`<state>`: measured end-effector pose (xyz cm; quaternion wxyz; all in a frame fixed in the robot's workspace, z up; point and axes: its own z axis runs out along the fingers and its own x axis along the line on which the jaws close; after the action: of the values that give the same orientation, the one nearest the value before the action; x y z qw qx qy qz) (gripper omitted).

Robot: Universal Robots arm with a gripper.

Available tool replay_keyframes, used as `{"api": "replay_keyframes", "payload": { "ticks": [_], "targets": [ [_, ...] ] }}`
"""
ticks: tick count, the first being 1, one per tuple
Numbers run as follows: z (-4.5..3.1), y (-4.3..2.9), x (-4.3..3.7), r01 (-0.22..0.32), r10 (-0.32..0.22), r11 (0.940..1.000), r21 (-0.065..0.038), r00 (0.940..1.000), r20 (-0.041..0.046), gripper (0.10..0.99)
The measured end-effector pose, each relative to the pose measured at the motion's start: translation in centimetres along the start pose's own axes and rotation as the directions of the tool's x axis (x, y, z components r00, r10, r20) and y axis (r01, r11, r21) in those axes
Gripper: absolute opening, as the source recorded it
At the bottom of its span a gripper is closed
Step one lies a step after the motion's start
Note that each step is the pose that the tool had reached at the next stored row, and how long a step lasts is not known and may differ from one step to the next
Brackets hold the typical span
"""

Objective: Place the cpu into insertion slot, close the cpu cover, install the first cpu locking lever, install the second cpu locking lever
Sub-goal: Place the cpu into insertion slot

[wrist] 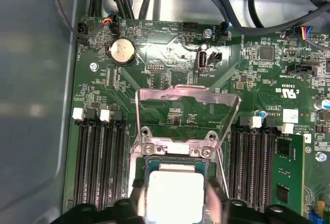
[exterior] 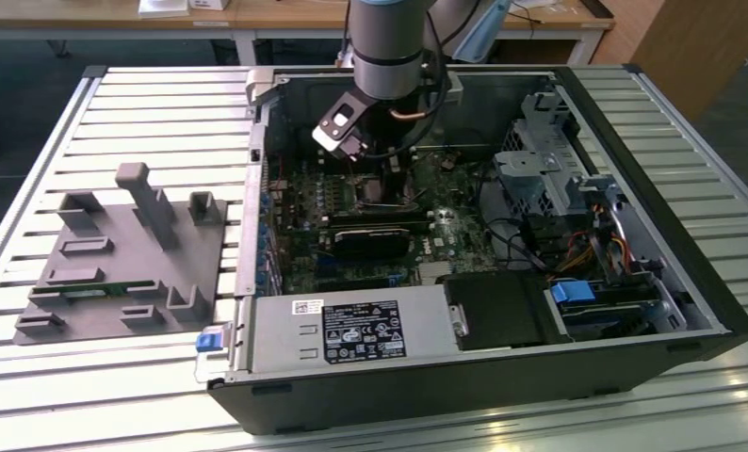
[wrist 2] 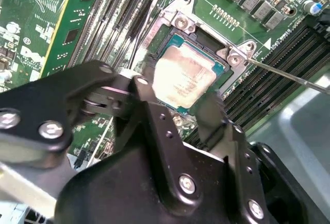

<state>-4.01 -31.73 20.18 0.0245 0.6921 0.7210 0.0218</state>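
The cpu (wrist: 174,193), a pale silver square chip, lies in or just at the insertion slot (wrist: 175,152) on the green motherboard. My gripper (wrist: 175,206) straddles it, with its black fingers (wrist: 138,203) open on two opposite sides of the chip. In the second wrist view the cpu (wrist 2: 183,77) shows between the fingertips of the gripper (wrist 2: 178,100), inside the slot's silver border (wrist 2: 180,20). The cpu cover (wrist: 188,93) stands flipped open beyond the slot. A thin locking lever (wrist 2: 289,74) sticks out sideways, unlatched. In the exterior view the gripper (exterior: 378,177) reaches down into the open computer case.
Black memory slots (wrist: 100,157) flank the socket on both sides. A coin battery (wrist: 122,50) and cables (wrist: 118,2) lie beyond the cover. On the slatted table, a grey fixture (exterior: 122,254) sits at the exterior view's left; the power supply (exterior: 349,330) and drive cage (exterior: 562,169) crowd the case.
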Motion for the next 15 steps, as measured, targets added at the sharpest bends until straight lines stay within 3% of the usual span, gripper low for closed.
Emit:
{"api": "replay_keyframes", "payload": {
  "ticks": [1, 3, 4, 6, 7, 9, 10, 12, 15],
  "targets": [
    [-0.08, 0.01, 0.00, 0.000, 0.000, 1.0000, 0.001, 1.0000, 0.0000, 0.596],
    [-0.23, 0.03, 0.00, 0.000, 0.000, 1.0000, 0.002, 1.0000, -0.0001, 0.478],
    [-0.30, 0.04, 0.00, 0.000, 0.000, 1.0000, 0.002, 1.0000, 0.0000, 0.478],
    [-0.41, 0.06, 0.00, 0.000, 0.000, 1.0000, 0.003, 1.0000, -0.0001, 0.361],
    [-0.45, 0.07, 0.00, 0.000, 0.000, 1.0000, 0.004, 1.0000, -0.0002, 0.361],
    [-0.51, 0.08, 0.00, 0.000, 0.000, 1.0000, 0.005, 1.0000, -0.0003, 0.243],
    [-0.54, 0.08, -0.01, 0.000, 0.000, 1.0000, 0.005, 1.0000, -0.0002, 0.243],
    [-0.59, 0.09, 0.00, 0.000, 0.000, 1.0000, 0.005, 1.0000, -0.0003, 0.125],
    [-0.64, 0.09, 0.00, 0.000, 0.000, 1.0000, 0.005, 1.0000, -0.0004, 0.106]
  ]
}}
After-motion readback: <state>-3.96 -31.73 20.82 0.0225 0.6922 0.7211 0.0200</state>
